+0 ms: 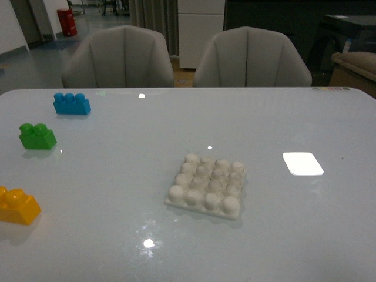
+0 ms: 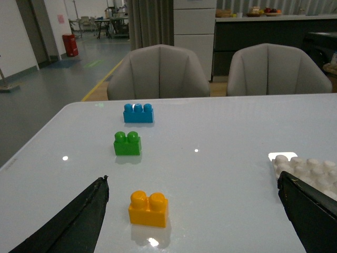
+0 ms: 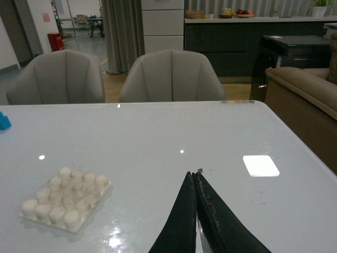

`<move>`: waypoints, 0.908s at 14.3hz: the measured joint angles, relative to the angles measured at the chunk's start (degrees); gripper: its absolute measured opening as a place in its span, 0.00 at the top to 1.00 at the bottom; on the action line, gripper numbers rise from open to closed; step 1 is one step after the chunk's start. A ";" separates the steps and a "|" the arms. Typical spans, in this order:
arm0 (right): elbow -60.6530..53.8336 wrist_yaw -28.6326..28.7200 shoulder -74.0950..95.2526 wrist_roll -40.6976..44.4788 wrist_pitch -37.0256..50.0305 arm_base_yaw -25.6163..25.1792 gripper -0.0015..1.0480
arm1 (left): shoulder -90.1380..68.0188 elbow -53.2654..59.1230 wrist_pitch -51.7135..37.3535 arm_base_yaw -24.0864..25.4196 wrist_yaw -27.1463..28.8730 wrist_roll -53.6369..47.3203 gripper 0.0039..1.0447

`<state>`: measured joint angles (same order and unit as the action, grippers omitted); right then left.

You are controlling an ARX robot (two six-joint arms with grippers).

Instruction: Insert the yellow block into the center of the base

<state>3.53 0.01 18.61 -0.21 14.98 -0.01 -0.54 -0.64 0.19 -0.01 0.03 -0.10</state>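
While the yellow block (image 2: 148,209) stands studs-up on the desk (image 2: 221,132) near its front left edge, the left fingers (image 2: 79,224) are spread wide and hold nothing, the block showing between them and apart from both. The base (image 1: 207,186) lies flat near the middle of the desk, well apart from the block, with a green brick (image 1: 37,136) and a blue brick (image 1: 71,103) lined up behind the block. The right fingers (image 3: 208,221) are pressed together on nothing.

base (image 1: 205,187) around the middle of the table (image 1: 106,176), down the left side it goes three-stud brick (image 1: 71,103) farthest, two-stud brick (image 1: 37,136) nearer, block (image 1: 17,205) nearest, flat rectangle (image 1: 302,163) right of the base, chairs (image 1: 120,57) behind the table
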 joint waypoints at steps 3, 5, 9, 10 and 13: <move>-1.18 0.00 -3.96 0.00 -2.60 0.00 0.98 | 0.00 0.00 0.00 0.00 0.00 0.00 0.06; -2.99 0.00 -6.40 0.04 -3.21 0.00 0.98 | 0.00 0.00 0.02 0.00 0.00 0.00 0.06; -2.97 0.00 -15.72 0.07 -15.06 0.00 0.98 | 0.00 0.00 0.00 0.00 0.02 0.02 0.06; -2.84 0.04 -18.29 0.07 -14.03 0.00 0.98 | 0.00 0.00 0.04 0.00 0.00 0.00 0.06; -2.97 0.00 -18.36 0.07 -15.19 0.00 0.98 | 0.00 0.00 0.02 0.00 0.00 0.00 0.06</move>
<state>0.56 0.01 0.25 -0.14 -0.21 -0.01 -0.54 -0.64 0.21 -0.01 0.03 -0.10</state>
